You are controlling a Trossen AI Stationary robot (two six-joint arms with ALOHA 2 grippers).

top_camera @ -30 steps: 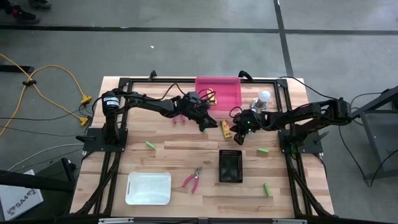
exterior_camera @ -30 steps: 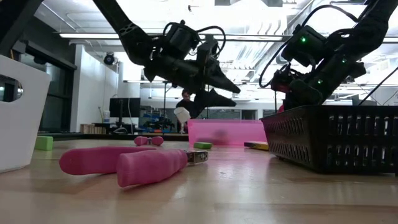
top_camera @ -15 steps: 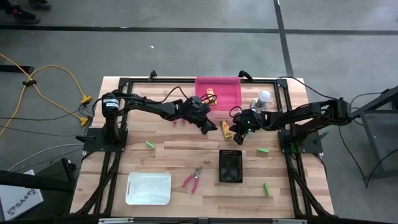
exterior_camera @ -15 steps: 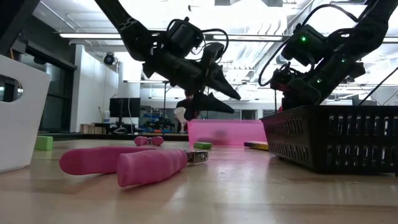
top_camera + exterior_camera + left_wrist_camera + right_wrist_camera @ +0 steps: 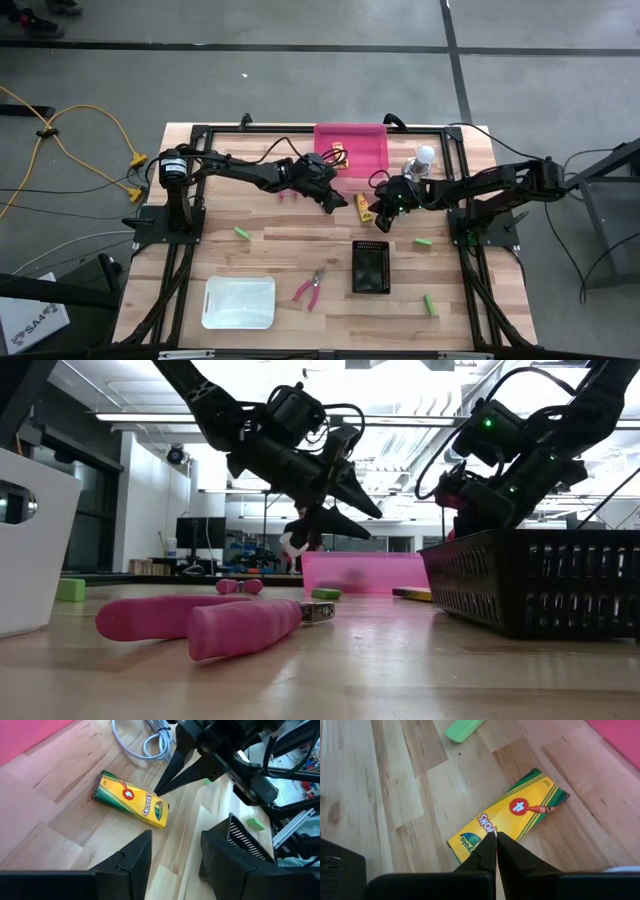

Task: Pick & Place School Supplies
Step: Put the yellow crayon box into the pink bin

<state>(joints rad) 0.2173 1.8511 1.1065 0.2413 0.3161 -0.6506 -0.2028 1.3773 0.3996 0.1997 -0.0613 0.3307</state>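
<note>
A yellow crayon box (image 5: pixel 131 806) is lying flat on the wooden table (image 5: pixel 270 250), just in front of the pink bin (image 5: pixel 352 146) at the far edge; a second crayon box (image 5: pixel 339 155) is sitting inside that bin. The right gripper (image 5: pixel 495 840) is hovering just to the right of the box on the table, its two fingers pressed together and holding nothing, the tips pointing down at the box's near end. The left gripper (image 5: pixel 175 852) is hanging on the other side of the same box, its fingers standing apart and empty. In the low view both grippers are hanging above the tabletop.

A coiled white cable (image 5: pixel 145 740) is lying just beyond the box, beside a white bulb-like object (image 5: pixel 424 157). Nearer the front, a black mesh basket (image 5: pixel 370 268) is standing beside pink-handled pliers (image 5: pixel 309 287), and another pink-handled tool (image 5: pixel 288 194) is lying under the left arm. A white tray (image 5: pixel 239 301) is resting at the front left. Green blocks are lying scattered: one left of centre (image 5: pixel 241 233), one to the right (image 5: pixel 424 242), one near the front right (image 5: pixel 428 302). In the low view a person (image 5: pixel 297 532) is showing in the room behind.
</note>
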